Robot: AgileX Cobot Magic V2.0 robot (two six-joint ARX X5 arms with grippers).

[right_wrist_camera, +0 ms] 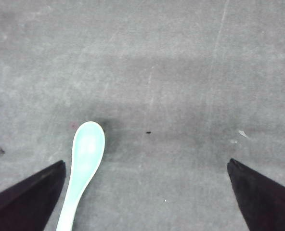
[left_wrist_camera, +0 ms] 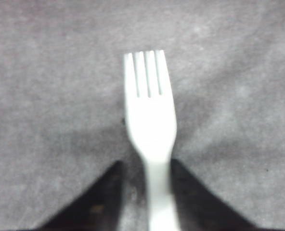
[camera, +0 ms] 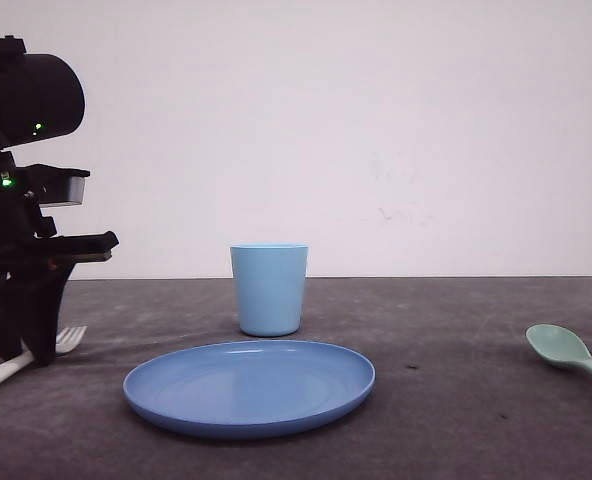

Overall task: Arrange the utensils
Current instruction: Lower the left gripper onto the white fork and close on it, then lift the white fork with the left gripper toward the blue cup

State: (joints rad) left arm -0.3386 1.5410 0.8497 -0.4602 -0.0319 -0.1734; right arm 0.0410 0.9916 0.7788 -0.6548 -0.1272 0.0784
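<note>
The dark grey table (camera: 456,400) is laid with a round blue plate (camera: 249,387) at the front centre and a light blue cup (camera: 268,289) just behind it, apparently as the place setting to be completed. The left gripper (left_wrist_camera: 147,185) is lowered at the table's left side, its fingers drawn narrow against the white plastic fork's (left_wrist_camera: 149,113) handle, apparently for a lift. The right gripper (right_wrist_camera: 147,166) is held wide above the mint-green spoon (right_wrist_camera: 86,154), which lies at the right edge. No writing or brand can be read.

Plain white wall (camera: 376,120); dark grey scuffed tabletop (camera: 456,400).
</note>
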